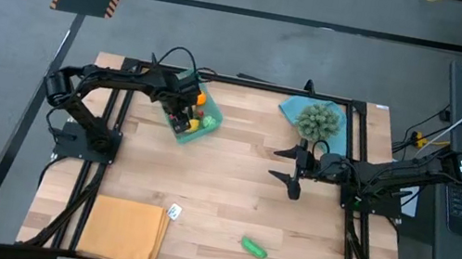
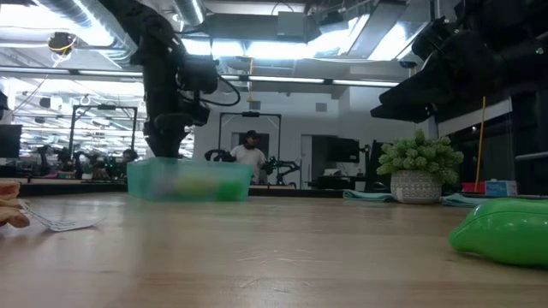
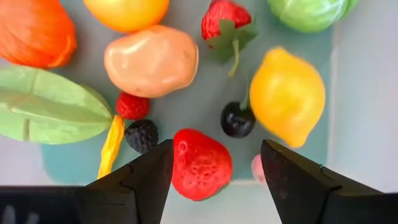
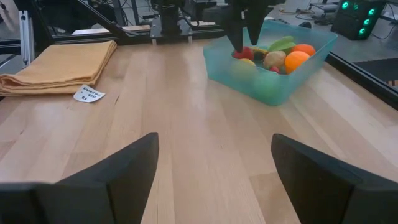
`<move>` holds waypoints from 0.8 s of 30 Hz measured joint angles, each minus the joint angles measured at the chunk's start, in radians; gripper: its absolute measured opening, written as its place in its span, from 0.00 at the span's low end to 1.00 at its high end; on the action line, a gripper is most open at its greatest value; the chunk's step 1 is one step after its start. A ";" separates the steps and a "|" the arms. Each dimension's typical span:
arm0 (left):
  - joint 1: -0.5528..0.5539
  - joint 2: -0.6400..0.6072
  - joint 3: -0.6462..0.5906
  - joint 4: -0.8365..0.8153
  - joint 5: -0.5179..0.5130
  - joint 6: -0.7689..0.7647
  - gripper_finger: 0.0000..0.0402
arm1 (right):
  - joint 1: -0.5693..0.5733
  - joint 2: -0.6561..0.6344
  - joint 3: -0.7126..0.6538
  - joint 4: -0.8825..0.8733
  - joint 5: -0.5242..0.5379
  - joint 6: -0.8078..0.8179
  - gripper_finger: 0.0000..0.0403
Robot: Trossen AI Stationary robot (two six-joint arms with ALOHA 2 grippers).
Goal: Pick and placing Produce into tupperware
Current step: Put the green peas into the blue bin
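Over the tupperware (image 1: 182, 129), the left claw (image 3: 214, 171) gapes around a strawberry (image 3: 201, 163); right claw (image 1: 293, 169) open, empty; green produce (image 1: 254, 247) waits on the bench (image 1: 229, 195).

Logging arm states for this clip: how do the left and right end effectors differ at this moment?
The left end effector is over the tupperware, fingers open on either side of a red strawberry; the right end effector is over bare table, away from any produce. The left sits among the fruit; the right has nothing between its fingers, and the green piece lies apart from it. Both are open.
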 joint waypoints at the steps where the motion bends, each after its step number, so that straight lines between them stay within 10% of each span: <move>1: 0.000 0.000 0.006 -0.001 0.000 0.000 0.58 | 0.000 0.000 0.000 0.000 0.000 0.000 0.77; 12: -0.035 -0.139 0.077 0.069 0.000 0.053 0.58 | 0.000 0.000 0.000 -0.005 0.000 -0.035 0.77; 24: -0.264 -0.470 -0.126 0.482 0.001 0.081 0.58 | 0.000 0.000 0.000 0.085 -0.002 -0.105 0.77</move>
